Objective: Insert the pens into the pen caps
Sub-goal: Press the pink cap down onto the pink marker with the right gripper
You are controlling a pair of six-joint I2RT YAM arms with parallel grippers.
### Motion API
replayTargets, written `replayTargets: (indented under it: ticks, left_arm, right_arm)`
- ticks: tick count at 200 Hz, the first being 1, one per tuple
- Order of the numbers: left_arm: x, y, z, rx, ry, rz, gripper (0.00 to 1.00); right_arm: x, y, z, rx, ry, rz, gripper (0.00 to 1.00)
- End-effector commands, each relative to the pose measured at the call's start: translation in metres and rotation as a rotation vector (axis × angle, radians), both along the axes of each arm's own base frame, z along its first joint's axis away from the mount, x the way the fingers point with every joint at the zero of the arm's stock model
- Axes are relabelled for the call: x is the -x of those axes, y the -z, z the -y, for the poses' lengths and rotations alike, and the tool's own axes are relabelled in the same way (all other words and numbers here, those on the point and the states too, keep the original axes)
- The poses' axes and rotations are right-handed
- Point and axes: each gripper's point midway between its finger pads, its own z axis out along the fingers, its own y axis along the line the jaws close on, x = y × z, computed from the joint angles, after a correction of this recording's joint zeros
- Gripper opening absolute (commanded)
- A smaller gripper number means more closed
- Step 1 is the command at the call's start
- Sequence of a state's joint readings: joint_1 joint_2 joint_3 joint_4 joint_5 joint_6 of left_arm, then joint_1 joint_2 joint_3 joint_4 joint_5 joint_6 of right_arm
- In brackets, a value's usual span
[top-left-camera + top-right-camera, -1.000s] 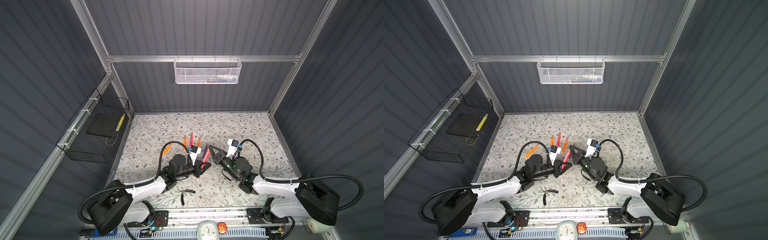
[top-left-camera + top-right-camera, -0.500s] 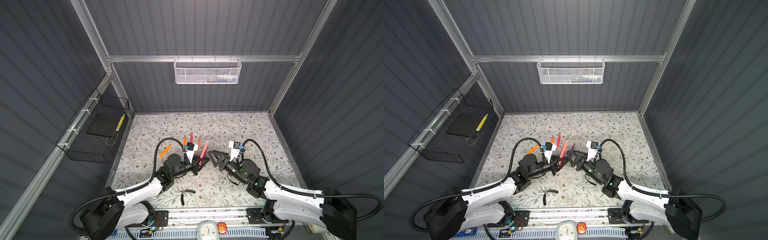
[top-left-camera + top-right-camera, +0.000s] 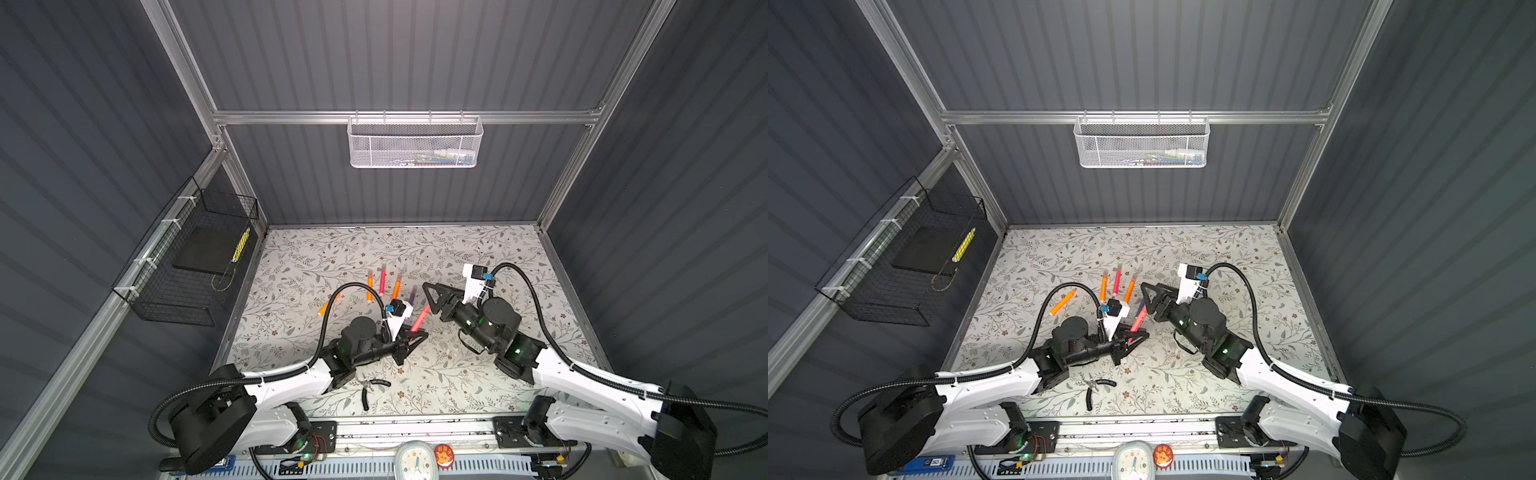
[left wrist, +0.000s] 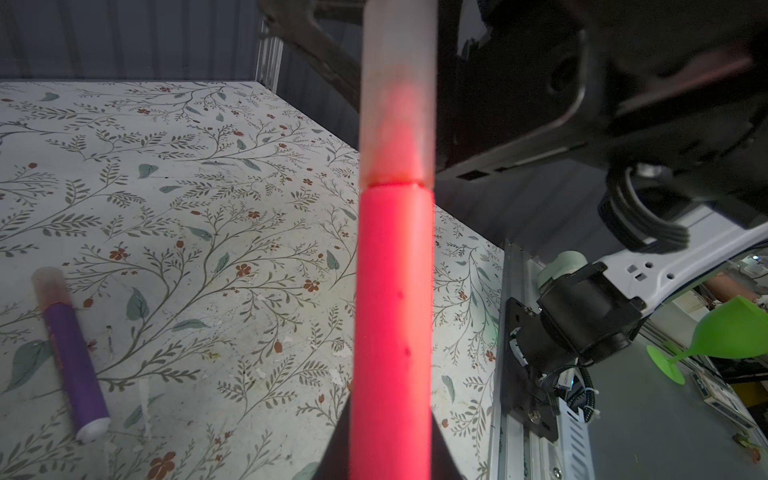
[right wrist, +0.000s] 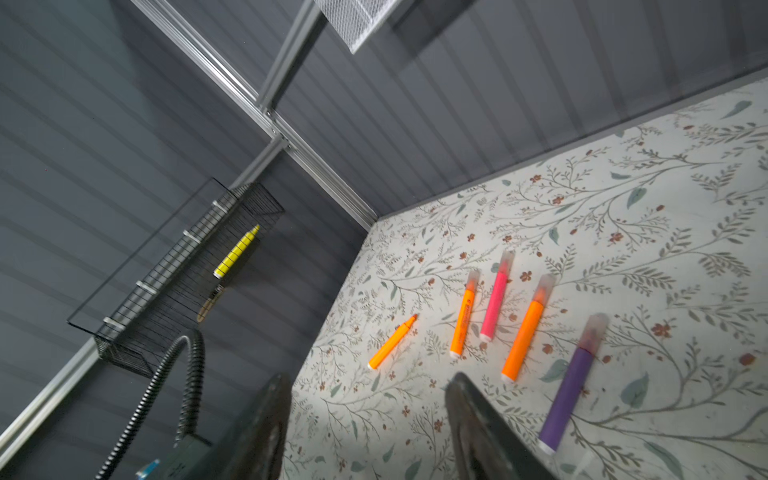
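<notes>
My left gripper point(image 3: 417, 335) point(image 3: 1139, 335) point(image 4: 390, 440) is shut on a pink-red pen point(image 3: 420, 317) point(image 3: 1137, 321) point(image 4: 392, 311) held off the table. A translucent pen cap point(image 4: 397, 104) sits over its far end. My right gripper point(image 3: 433, 296) point(image 3: 1150, 297) point(image 5: 365, 415) stands open and empty, just beyond that capped end. Behind, a row of capped pens lies on the table: orange point(image 5: 464, 320), pink point(image 5: 496, 301), orange point(image 5: 525, 336) and purple point(image 5: 571, 378) point(image 4: 75, 353). An uncapped orange pen point(image 5: 392, 347) point(image 3: 328, 305) lies apart at the left.
Black-handled pliers point(image 3: 370, 388) point(image 3: 1096, 386) lie near the table's front edge. A black wire basket point(image 3: 187, 266) holding a yellow pen point(image 3: 241, 245) hangs on the left wall. A white mesh basket point(image 3: 415, 141) hangs on the back wall.
The right gripper, shut at the pink pen's end a second ago, has opened and drawn back to the right. The left gripper keeps its hold on the pen.
</notes>
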State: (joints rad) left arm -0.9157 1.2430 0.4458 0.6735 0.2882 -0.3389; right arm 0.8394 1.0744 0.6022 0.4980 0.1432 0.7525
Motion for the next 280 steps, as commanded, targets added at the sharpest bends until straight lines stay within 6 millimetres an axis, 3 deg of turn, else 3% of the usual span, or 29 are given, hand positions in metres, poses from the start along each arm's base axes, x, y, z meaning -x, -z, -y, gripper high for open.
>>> replayTargets:
  ticks: [1, 27, 31, 44, 101, 158, 191, 218, 243, 264, 280]
  left_arm:
    - [-0.004, -0.005, 0.004, -0.003, -0.003, 0.036, 0.00]
    - [-0.008, -0.006, 0.005, -0.007, -0.021, 0.037, 0.00]
    - [-0.009, -0.006, 0.004, -0.009, -0.027, 0.038, 0.00]
    - [-0.017, -0.011, 0.002, -0.022, -0.071, 0.055, 0.00]
    - [-0.043, -0.069, -0.002, 0.042, -0.199, 0.198, 0.00]
    - [-0.044, -0.121, -0.016, 0.189, -0.245, 0.327, 0.00]
    - [-0.056, -0.141, -0.025, 0.257, -0.216, 0.257, 0.00]
    - [-0.057, -0.140, -0.023, 0.248, -0.207, 0.243, 0.00]
    - [-0.064, -0.127, -0.023, 0.214, -0.236, 0.233, 0.00]
    - [-0.057, -0.124, -0.019, 0.247, -0.188, 0.226, 0.00]
    - [-0.053, -0.121, -0.019, 0.252, -0.169, 0.219, 0.00]
  right_arm:
    - [0.000, 0.006, -0.011, 0.040, -0.043, -0.033, 0.51]
    - [0.001, 0.013, -0.012, 0.045, -0.049, -0.054, 0.27]
    - [-0.001, 0.024, -0.015, 0.065, -0.052, -0.075, 0.24]
    - [0.002, 0.032, -0.018, 0.078, -0.067, -0.092, 0.17]
    - [0.023, 0.056, -0.028, 0.071, -0.107, -0.141, 0.01]
    - [0.025, 0.071, -0.034, 0.060, -0.106, -0.170, 0.00]
    - [0.023, 0.078, -0.039, 0.146, -0.056, -0.171, 0.00]
    - [0.022, 0.079, -0.038, 0.191, -0.008, -0.198, 0.00]
    - [0.026, 0.075, -0.047, 0.209, -0.022, -0.190, 0.00]
    - [0.028, 0.071, -0.052, 0.191, -0.052, -0.163, 0.00]
    - [0.028, 0.068, -0.048, 0.179, -0.045, -0.147, 0.06]
